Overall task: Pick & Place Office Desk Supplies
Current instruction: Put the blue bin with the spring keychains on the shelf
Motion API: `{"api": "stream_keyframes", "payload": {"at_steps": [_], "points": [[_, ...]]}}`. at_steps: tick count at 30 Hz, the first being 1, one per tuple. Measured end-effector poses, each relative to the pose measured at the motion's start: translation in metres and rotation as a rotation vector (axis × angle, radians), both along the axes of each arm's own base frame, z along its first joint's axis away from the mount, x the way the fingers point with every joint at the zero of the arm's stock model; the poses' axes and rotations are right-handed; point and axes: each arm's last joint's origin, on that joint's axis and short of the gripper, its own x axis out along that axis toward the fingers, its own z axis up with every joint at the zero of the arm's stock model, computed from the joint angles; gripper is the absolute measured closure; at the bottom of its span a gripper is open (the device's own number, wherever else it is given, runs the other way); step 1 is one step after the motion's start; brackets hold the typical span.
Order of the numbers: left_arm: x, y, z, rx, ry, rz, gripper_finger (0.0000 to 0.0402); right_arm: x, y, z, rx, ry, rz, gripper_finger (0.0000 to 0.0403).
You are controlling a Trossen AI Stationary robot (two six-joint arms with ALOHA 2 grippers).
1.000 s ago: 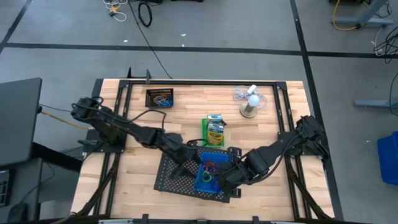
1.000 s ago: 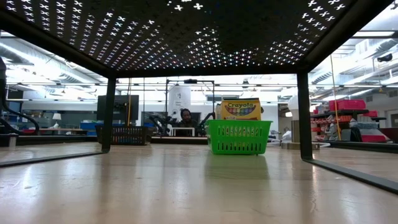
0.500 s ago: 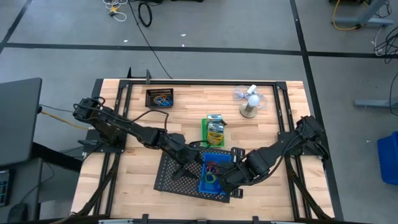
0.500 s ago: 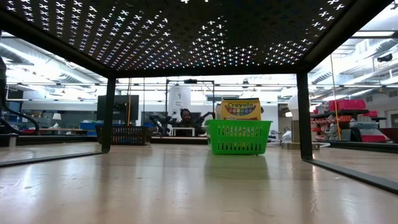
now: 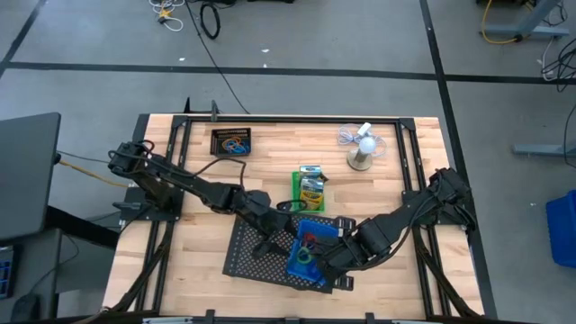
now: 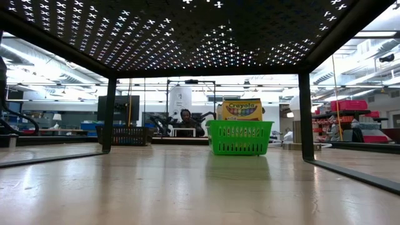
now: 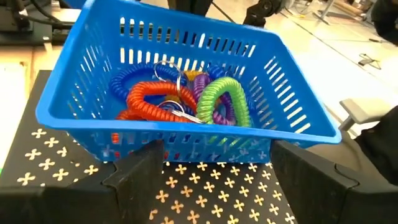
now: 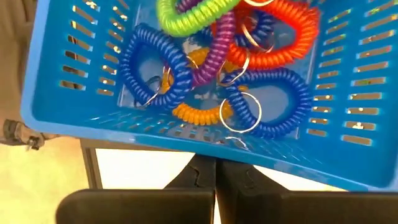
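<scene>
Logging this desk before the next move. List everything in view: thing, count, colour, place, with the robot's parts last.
blue bin: one, blue, on the mesh tray, tilted, between both claws
coil loops: several, red, green, purple, blue, orange, inside the blue bin
mesh tray: one, black, near edge of table, centre
green bin: one, green, table centre
crayon box: one, yellow, standing in the green bin
black bin: one, black, far left of table, small coloured items inside
small lamp: one, white, far right of table
table: one, light wood
left claw: open, at the blue bin's left wall
right claw: shut empty, against the outside of the blue bin's right wall
</scene>
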Motion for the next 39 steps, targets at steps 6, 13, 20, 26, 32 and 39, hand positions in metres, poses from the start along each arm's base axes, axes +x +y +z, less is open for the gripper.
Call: {"api": "stream_keyframes", "payload": {"at_steps": [6, 13, 20, 26, 32, 39], "points": [[-0.0012, -0.0031, -0.0002, -0.015, 0.011, -0.022, 0.0099, 0.0008, -0.0046, -0.0004, -0.006, 0.017, -0.013, 0.0403], [-0.0011, -0.0026, -0.0006, -0.012, 0.014, -0.018, 0.0099, 0.0008, -0.0048, -0.0004, 0.0, 0.018, -0.039, 0.0402], [-0.001, -0.0003, -0.0016, 0.002, 0.019, -0.015, 0.0099, -0.0003, -0.0059, -0.0007, -0.004, 0.031, -0.065, 0.0379], [-0.0013, -0.0005, -0.0017, 0.017, 0.014, -0.022, 0.0098, -0.0011, -0.0079, -0.001, -0.015, 0.047, -0.06, 0.0349], [-0.0016, -0.0007, -0.0024, 0.046, 0.005, -0.035, 0.0095, -0.0026, -0.009, -0.0013, -0.023, 0.067, -0.037, 0.029], [-0.0031, 0.0006, -0.0064, 0.103, 0.035, -0.015, 0.0071, -0.0028, -0.0094, -0.0015, -0.03, 0.073, -0.01, 0.0228]]}}
